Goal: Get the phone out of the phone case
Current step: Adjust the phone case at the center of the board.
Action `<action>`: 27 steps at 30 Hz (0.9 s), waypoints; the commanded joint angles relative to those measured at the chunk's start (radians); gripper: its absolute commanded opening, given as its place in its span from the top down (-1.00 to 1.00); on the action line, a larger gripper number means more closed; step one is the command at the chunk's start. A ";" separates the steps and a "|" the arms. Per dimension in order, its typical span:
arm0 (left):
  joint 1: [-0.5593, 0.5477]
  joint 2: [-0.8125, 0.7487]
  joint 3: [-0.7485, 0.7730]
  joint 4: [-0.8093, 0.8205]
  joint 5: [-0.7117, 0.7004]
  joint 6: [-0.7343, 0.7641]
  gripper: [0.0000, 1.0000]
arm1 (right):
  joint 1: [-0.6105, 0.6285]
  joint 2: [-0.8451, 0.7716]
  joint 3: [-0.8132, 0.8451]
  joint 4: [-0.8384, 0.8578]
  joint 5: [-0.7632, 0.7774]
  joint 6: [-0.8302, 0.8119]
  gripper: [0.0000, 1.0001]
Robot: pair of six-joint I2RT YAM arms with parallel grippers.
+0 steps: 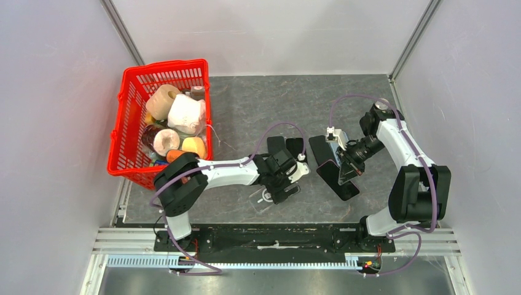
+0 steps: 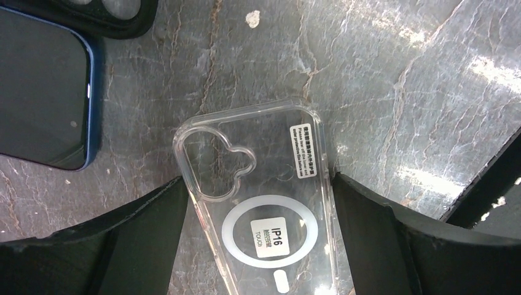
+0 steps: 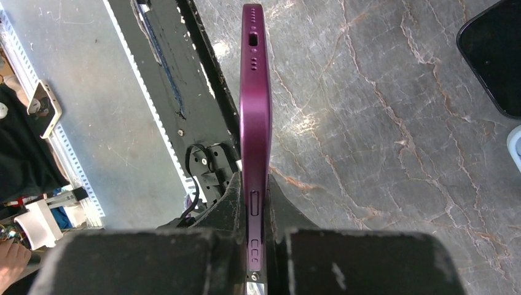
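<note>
Right gripper (image 3: 255, 208) clenched on purple phone case (image 3: 255, 110), fingers (image 3: 230, 206) pressing the two broad faces near the button end, case held edge-on and lifted off the grey stone-look table (image 3: 381, 123). Port end of the case sticks out ahead of the fingertips. Top view shows a dark slab with a purple rim at this gripper, so the phone (image 1: 341, 184) looks seated in the case, not out. Black phone (image 3: 493, 54) lies flat ahead and to the right of the right gripper, well apart from it. Left gripper (image 2: 257, 184) released, jaws spread wide and low over the table, grasping nothing. Clear phone case (image 2: 258, 184) lies flat between its fingers (image 2: 132, 230), empty, camera cutout pointing away from the wrist; white ring and "IP16" sticker sit near the palm. Both fingers sit just beside the clear case's long edges; contact cannot be told. Blue-edged phone (image 2: 43, 86) lies screen-up ahead and left of the left gripper, near it. Black case (image 2: 120, 11) with camera holes is just beyond that phone, cropped at the frame top. Red basket (image 1: 126, 123) full of household items sits far left of the left arm.
</note>
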 commanded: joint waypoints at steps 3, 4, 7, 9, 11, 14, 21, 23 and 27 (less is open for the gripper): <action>-0.026 0.073 0.005 -0.026 -0.015 0.071 -0.66 | -0.005 -0.029 0.002 -0.013 -0.001 0.000 1.00; -0.026 0.075 0.008 -0.032 -0.012 0.088 -0.58 | -0.006 -0.029 0.000 -0.012 -0.001 -0.001 1.00; -0.027 0.067 0.013 -0.054 0.026 0.156 -0.34 | -0.008 -0.031 -0.012 -0.010 0.007 -0.009 1.00; -0.026 0.053 0.011 -0.068 0.045 0.220 -0.25 | -0.009 -0.036 -0.026 -0.006 0.023 -0.019 1.00; -0.028 0.038 0.009 -0.078 0.054 0.279 -0.22 | -0.011 -0.036 -0.037 -0.001 0.037 -0.023 1.00; -0.027 0.019 0.004 -0.084 0.066 0.367 -0.21 | -0.013 -0.028 -0.045 -0.001 0.040 -0.029 1.00; -0.027 0.010 0.014 -0.133 0.051 0.516 -0.30 | -0.015 -0.017 -0.057 -0.001 0.054 -0.038 1.00; -0.027 0.004 0.003 -0.149 0.038 0.546 -0.38 | -0.015 -0.009 -0.064 -0.001 0.064 -0.043 1.00; -0.026 -0.026 -0.017 -0.172 0.044 0.583 -0.67 | -0.015 0.027 -0.069 0.001 0.075 -0.061 1.00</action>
